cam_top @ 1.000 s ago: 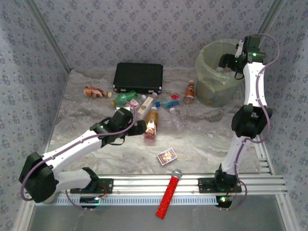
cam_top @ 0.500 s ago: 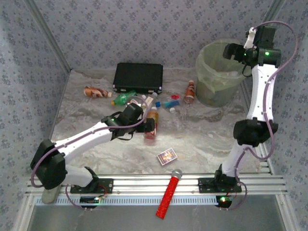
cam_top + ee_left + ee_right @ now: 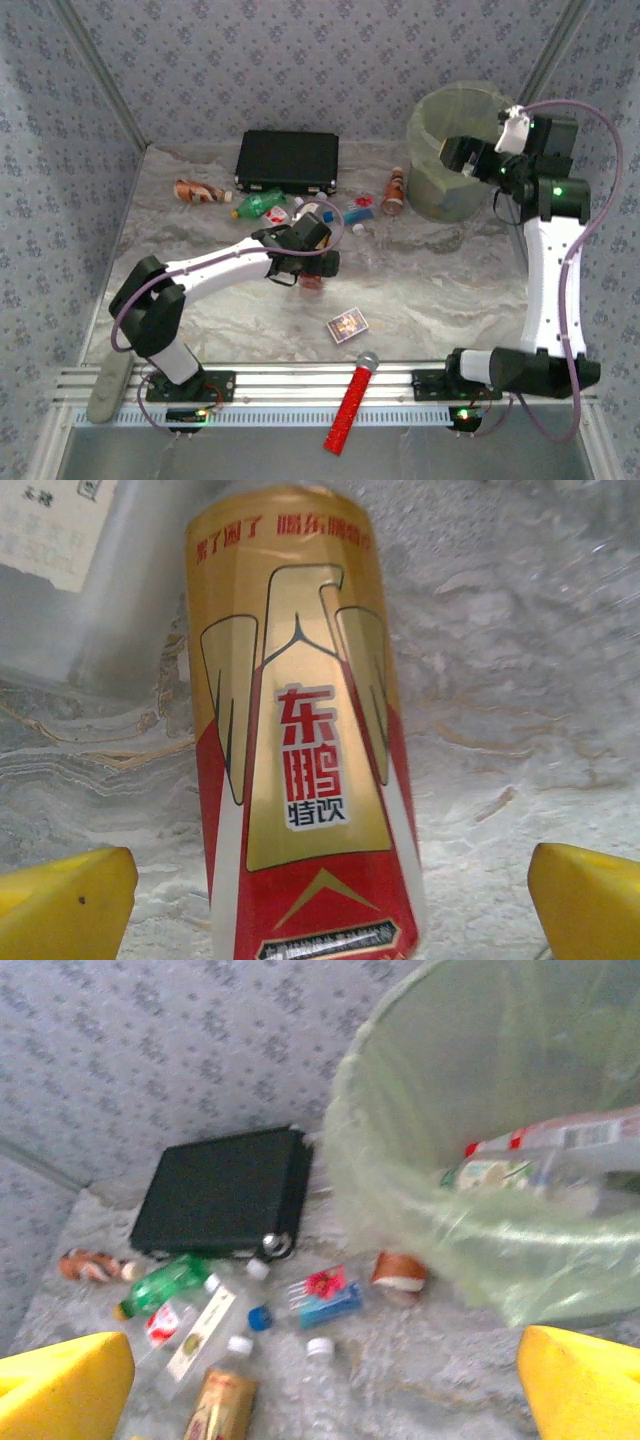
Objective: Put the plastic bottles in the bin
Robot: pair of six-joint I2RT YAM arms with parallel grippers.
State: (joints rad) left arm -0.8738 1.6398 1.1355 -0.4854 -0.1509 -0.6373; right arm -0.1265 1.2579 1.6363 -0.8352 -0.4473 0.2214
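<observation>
A gold-and-red labelled plastic bottle (image 3: pixel 300 780) lies on the table between the yellow fingertips (image 3: pixel 62 902) of my left gripper (image 3: pixel 325 905), which is open and straddles it without touching. From above, that left gripper (image 3: pixel 318 268) covers most of this bottle (image 3: pixel 312 284). My right gripper (image 3: pixel 453 154) hangs open and empty at the bin (image 3: pixel 432 195), beside its rim. Inside the bin (image 3: pixel 400 1200) lie some bottles (image 3: pixel 560 1150). More bottles lie left of it: a green one (image 3: pixel 165 1285), a blue-labelled one (image 3: pixel 325 1300), an orange-brown one (image 3: pixel 400 1272) and a clear one (image 3: pixel 322 1355).
A flat black case (image 3: pixel 287 160) lies at the back. An orange-brown bottle (image 3: pixel 197 191) rests far left by the wall. A patterned card box (image 3: pixel 347 324) and a red microphone (image 3: pixel 352 402) lie near the front edge. Papered walls close in three sides.
My left arm has stretched right until its open jaws straddle the gold-and-red bottle. My right arm has raised its gripper at the bin, its elbow dropping, and its jaws have opened wider.
</observation>
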